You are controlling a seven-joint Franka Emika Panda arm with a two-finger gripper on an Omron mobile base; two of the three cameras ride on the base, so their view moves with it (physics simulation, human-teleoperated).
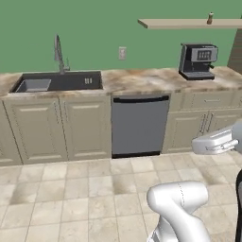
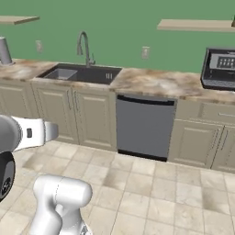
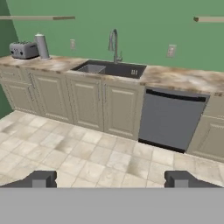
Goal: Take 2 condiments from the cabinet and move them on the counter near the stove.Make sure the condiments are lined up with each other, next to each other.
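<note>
A small brown shaker with a pale top [image 1: 210,18], one of the condiments, stands on the thin tan shelf board that is the cabinet [image 1: 189,23], high on the green wall at the right. The same board shows in the right base view [image 2: 195,25], and its end shows in the hand view [image 3: 210,19]. My gripper [image 3: 110,180] is open with nothing between its dark fingertips [image 3: 40,179]. It faces the long sink counter from well back over the tiled floor. The stove and the counter beside it are out of view.
A long marbled counter [image 1: 142,80] carries a sink [image 1: 59,82] with a faucet [image 1: 58,54] and a coffee machine [image 1: 197,61]. A grey dishwasher [image 1: 140,125] sits beneath it. A toaster [image 3: 22,50] and a second shelf [image 3: 37,18] are at the left.
</note>
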